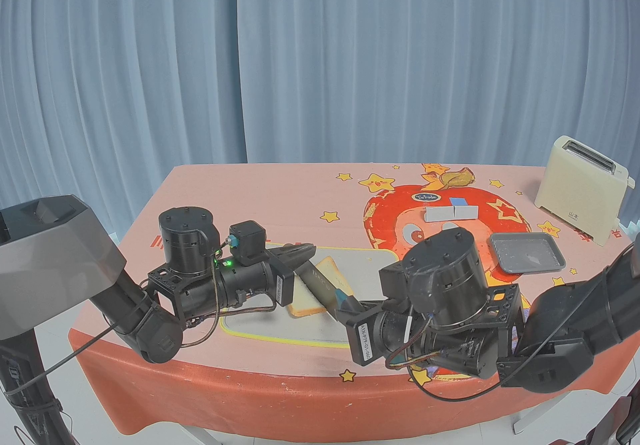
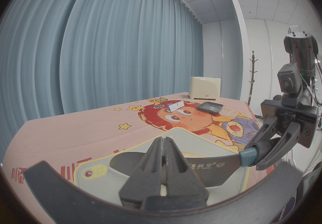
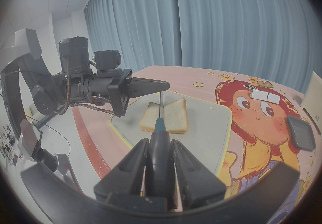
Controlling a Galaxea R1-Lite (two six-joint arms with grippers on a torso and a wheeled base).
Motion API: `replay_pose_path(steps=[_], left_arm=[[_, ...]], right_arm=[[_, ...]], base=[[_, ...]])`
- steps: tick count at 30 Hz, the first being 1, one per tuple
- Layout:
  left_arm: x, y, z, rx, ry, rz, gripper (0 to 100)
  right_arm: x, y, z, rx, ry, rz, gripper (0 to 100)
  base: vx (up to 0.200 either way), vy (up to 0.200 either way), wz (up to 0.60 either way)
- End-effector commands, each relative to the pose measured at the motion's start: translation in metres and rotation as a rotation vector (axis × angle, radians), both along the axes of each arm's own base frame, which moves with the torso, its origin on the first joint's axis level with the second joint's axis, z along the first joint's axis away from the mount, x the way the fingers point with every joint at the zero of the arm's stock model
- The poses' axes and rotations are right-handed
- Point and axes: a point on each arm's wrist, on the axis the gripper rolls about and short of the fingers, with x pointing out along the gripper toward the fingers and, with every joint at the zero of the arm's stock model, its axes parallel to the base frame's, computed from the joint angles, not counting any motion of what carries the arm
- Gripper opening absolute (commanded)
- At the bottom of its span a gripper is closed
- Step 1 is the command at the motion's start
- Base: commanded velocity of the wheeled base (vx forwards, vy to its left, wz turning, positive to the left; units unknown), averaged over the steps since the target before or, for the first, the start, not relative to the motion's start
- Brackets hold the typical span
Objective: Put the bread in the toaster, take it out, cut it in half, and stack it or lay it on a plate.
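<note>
So we're at the cutting step here. The right gripper (image 3: 159, 146) is clamped tight around the handle of the knife (image 1: 321, 283), and the blade runs out across the middle of the bread (image 3: 174, 117), which lies flat on the cutting board (image 3: 208, 127) near the table's front edge. The left gripper (image 2: 164, 141) has its fingers pressed together with nothing between them that we can see, and it sits right at the tip end of the blade, just above the slice. We can't tell if it actually touches the blade. We also can't tell if the blade is through the slice yet, since it hides the cut line. We reckon the next move needs a firm downward press with the blade kept square to the slice, so the halves come out even. The toaster (image 1: 583, 189) and grey tray (image 1: 527, 251) wait well apart, on the robot's right.
</note>
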Motion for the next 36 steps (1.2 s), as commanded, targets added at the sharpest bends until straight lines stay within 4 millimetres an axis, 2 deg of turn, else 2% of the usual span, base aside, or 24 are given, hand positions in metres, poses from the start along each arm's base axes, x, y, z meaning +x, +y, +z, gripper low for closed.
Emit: replay_pose_path(steps=[1,21,31,36], left_arm=[[-0.0031,-0.0013,-0.0045,0.008,0.018,-0.005,0],[-0.0012,-0.002,0.005,-0.022,-0.033,0.005,0],[-0.0024,0.0016,-0.0022,-0.008,-0.01,0.012,0],[-0.0025,0.0005,0.0004,-0.013,-0.018,0.009,0]], right_arm=[[-0.001,-0.0003,-0.0017,-0.009,0.007,0.002,0],[0.0002,-0.0004,0.0008,0.004,-0.001,-0.002,0],[0.0004,-0.0001,0.0013,0.007,-0.003,-0.002,0],[0.0001,0.0003,-0.0007,0.001,0.002,-0.001,0]], base=[[0.0,0.0,0.0],[0.0,0.0,0.0],[0.0,0.0,0.0],[0.0,0.0,0.0]])
